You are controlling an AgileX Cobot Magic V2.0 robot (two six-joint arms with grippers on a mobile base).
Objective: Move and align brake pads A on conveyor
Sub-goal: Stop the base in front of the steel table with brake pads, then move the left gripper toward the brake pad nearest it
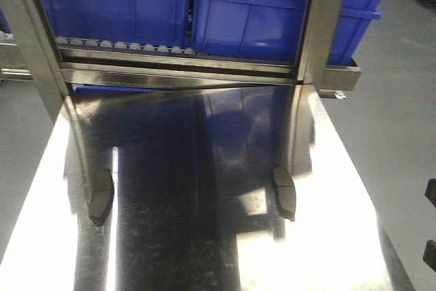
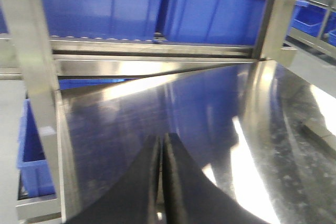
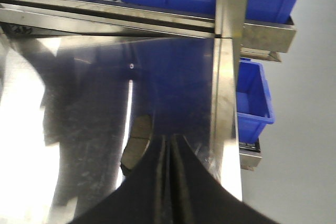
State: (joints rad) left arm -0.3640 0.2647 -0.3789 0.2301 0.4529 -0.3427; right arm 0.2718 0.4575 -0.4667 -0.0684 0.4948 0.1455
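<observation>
I'm holding my left gripper (image 2: 160,142) and right gripper (image 3: 169,142) pressed together, pinching nothing. 1 brake pad (image 1: 101,197) is lying lower left on the shiny steel table (image 1: 204,243), and the 2nd brake pad (image 1: 285,192) is sitting right of center, well apart.

The left brake pad (image 1: 101,195) and the right brake pad (image 1: 285,192), both dark grey, elongated and slightly curved, are lying flat on the shiny steel worktop (image 1: 204,243), well apart and roughly parallel.
</observation>
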